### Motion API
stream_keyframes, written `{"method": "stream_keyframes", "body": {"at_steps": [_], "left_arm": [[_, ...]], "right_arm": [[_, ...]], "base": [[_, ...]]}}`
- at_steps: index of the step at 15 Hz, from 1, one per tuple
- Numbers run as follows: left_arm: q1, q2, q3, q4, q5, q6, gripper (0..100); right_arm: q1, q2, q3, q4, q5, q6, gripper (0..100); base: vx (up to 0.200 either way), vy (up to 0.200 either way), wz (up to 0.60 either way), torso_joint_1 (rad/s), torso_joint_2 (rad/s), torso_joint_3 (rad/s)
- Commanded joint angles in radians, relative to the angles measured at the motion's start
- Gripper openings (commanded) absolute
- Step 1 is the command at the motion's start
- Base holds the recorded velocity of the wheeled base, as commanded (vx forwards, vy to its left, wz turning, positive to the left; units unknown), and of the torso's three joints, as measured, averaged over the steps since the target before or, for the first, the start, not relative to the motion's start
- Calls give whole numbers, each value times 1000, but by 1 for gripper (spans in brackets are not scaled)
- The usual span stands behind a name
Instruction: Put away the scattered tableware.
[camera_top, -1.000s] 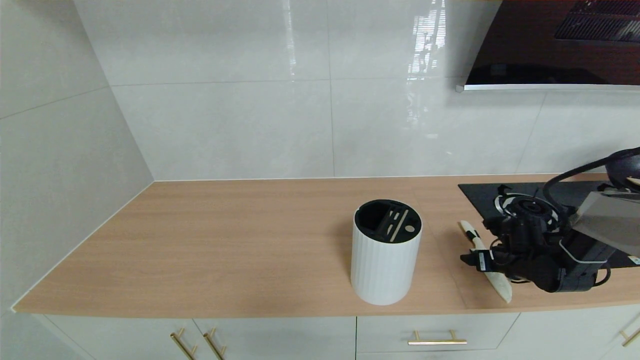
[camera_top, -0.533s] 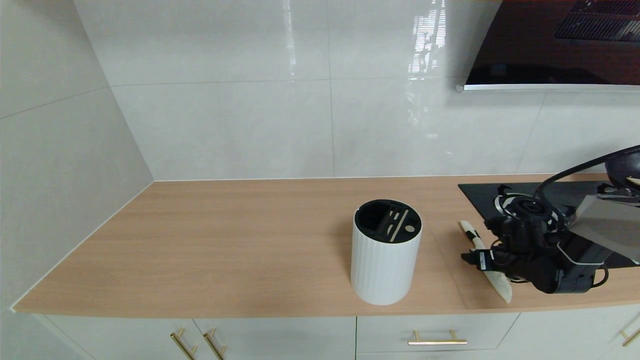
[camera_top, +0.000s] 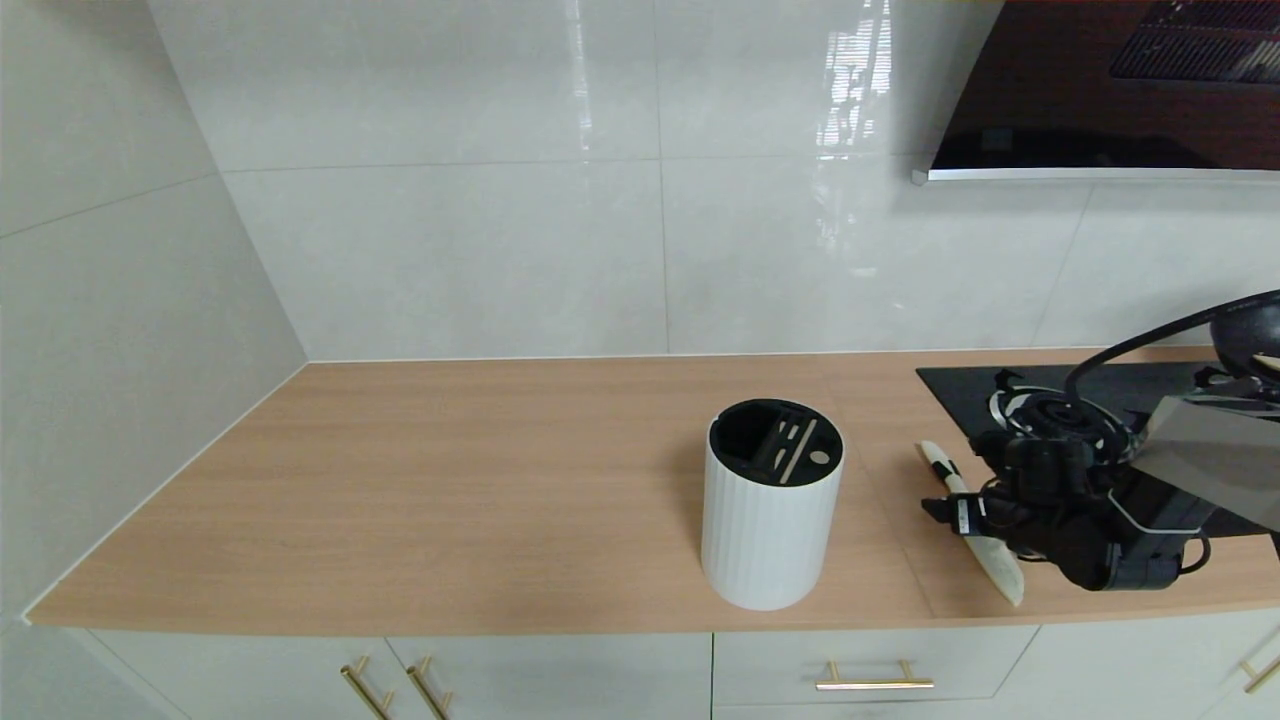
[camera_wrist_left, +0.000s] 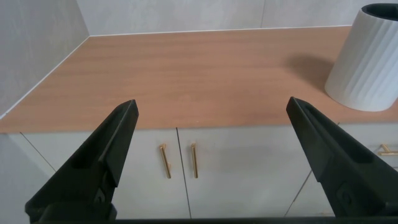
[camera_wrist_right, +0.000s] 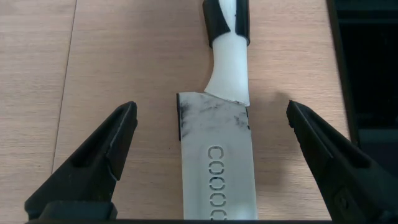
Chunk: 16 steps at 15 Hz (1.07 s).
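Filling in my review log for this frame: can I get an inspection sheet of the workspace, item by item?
Surface: wooden countertop, flat and dry-looking.
Job's things: white knife with a black-banded handle lies flat on the counter, to the right of the white ribbed holder, apart from it. The holder stands upright and has a black slotted insert.
Clutter: nothing seen.
Grippers: right gripper is open just above the knife, one finger on each side of the blade. Left gripper is open and empty, out in front of the cabinet doors.
Cables: black cable arcs over the right arm, above the hob.
Surroundings: black hob at the right, hood above it, tiled wall behind.
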Motion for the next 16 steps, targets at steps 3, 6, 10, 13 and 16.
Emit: {"method": "stream_keyframes", "body": {"at_steps": [3,6,10,13,16], "left_arm": [[0,0,0,0,1,0,100],[0,0,0,0,1,0,100],[0,0,0,0,1,0,100],[0,0,0,0,1,-2,100],[0,0,-2,0,1,-2,100]], "right_arm": [[-6,9,-6,0,-1,-1,100],[-6,16,-9,-2,-1,-1,100],[-6,27,-21,-2,-1,-1,0],[-6,30,-20,2,-1,-1,0],[-6,32,-20,2,-1,-3,0]], "base": [[0,0,0,0,0,0],[0,0,0,0,0,0],[0,0,0,0,0,0],[0,0,0,0,0,0],[0,0,0,0,0,0]]}}
